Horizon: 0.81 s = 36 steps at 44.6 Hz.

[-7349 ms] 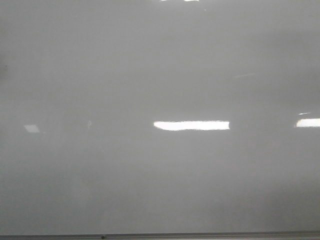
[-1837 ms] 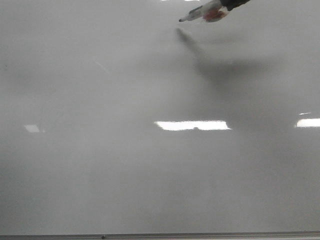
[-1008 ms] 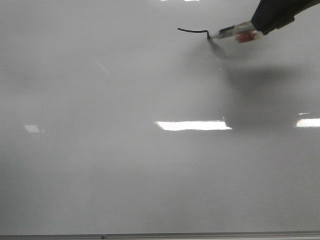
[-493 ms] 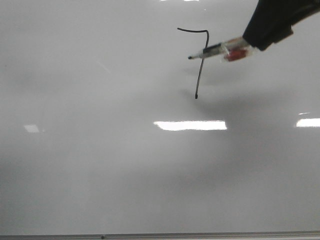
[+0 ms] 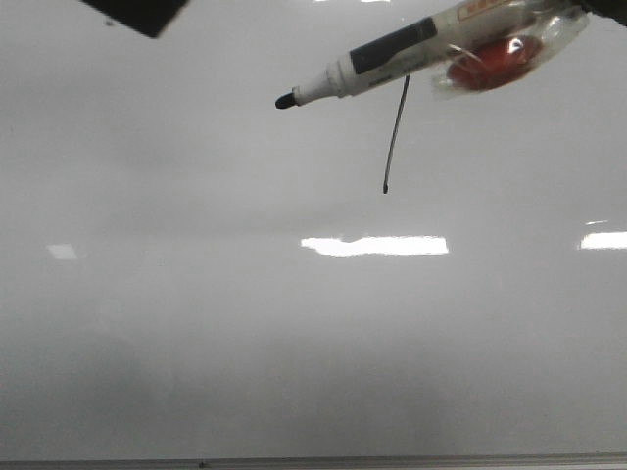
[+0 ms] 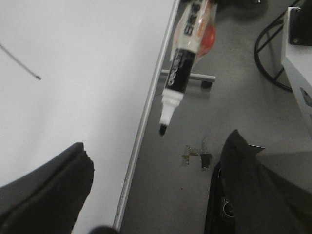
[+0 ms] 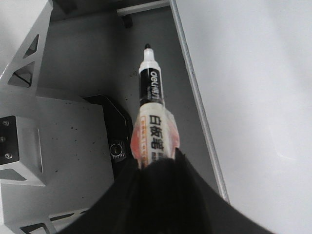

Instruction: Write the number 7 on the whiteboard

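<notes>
The marker (image 5: 392, 54) hides the top bar of the number 7 (image 5: 394, 137) in the front view, its rear end cut off by the frame's edge.

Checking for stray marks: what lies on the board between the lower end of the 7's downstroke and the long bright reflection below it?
Nothing. In the front view, the whiteboard is bare grey between the number 7 stroke's end and the reflection.
</notes>
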Available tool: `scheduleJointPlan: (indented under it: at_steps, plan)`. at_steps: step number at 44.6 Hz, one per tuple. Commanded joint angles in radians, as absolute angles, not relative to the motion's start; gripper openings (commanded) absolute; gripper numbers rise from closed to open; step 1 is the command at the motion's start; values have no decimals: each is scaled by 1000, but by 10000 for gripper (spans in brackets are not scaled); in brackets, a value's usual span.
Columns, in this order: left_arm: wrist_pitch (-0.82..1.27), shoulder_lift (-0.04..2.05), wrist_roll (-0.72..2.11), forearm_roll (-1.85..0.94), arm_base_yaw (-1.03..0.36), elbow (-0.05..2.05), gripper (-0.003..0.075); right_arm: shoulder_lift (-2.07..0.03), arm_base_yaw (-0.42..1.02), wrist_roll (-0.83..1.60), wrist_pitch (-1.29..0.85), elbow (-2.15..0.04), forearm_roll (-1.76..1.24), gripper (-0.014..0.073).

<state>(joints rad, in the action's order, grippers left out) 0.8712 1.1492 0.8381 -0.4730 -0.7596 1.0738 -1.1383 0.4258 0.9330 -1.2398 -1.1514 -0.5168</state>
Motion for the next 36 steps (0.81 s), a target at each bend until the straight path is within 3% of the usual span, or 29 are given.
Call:
scheduleJointPlan:
  at_steps: [1, 20, 36]
  plan:
    - [818, 1204, 841, -519, -805, 1158, 529, -1118, 427, 947, -1216, -1186, -564, -65]
    - [869, 1428, 859, -577, -836, 1278, 505, -1118, 427, 947, -1190, -1186, -563, -65]
    - [893, 1422, 875, -578, -836, 1280, 209, -1118, 427, 947, -1189, -1186, -561, -65]
